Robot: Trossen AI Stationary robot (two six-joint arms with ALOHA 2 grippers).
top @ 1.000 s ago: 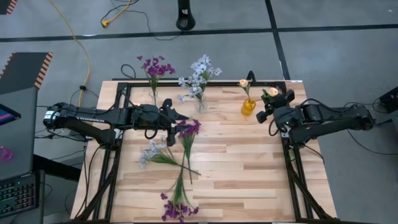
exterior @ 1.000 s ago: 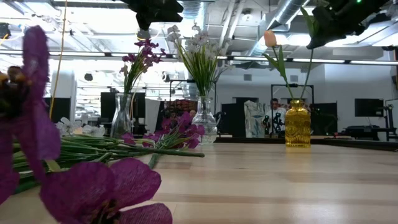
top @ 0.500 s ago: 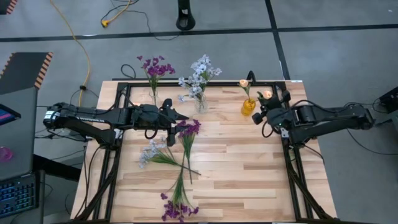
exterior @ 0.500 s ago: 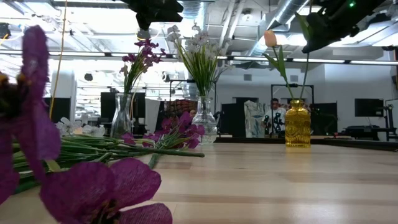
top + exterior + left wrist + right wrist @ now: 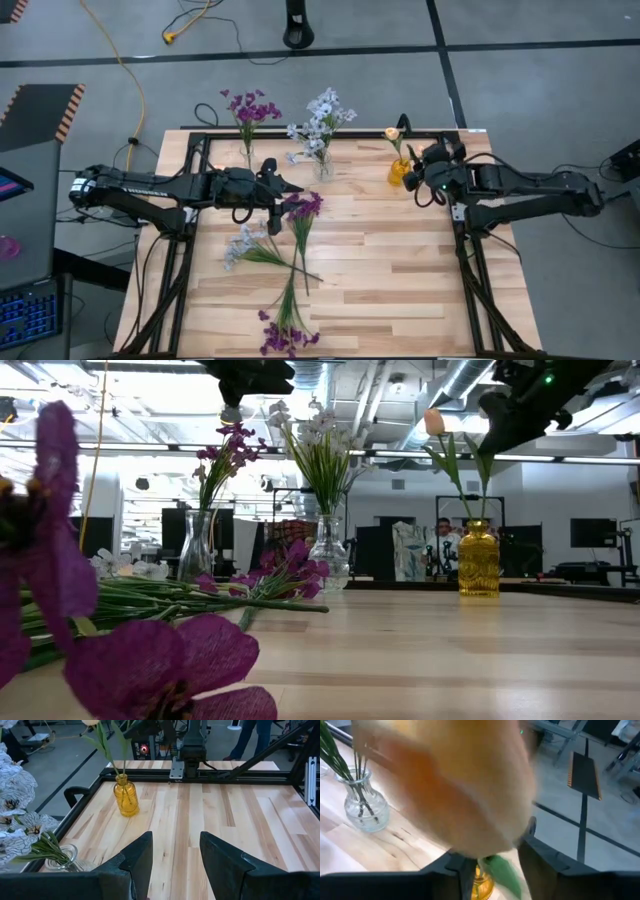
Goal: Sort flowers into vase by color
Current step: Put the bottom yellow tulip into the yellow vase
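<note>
Loose purple and pale flowers (image 5: 285, 262) lie on the near table beside the open, empty left gripper (image 5: 173, 854), while the right gripper (image 5: 424, 172), jaws parted, releases a peach bud (image 5: 455, 785) into the yellow vase (image 5: 399, 172); retreat likely follows.

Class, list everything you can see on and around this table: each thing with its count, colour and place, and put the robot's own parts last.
Table: one, light wood, dark frame.
Yellow vase: one, amber, far right; peach buds in it.
Middle vase: one, clear, far centre; pale blue-white sprigs.
Left vase: one, clear, far left; purple sprig.
Loose flowers: purple and pale, lying crossed, left-centre.
People: two, one distant behind the table, one beyond its right side.
Left gripper: open, empty, above loose flowers.
Right gripper: beside yellow vase, peach bud close to its camera.
</note>
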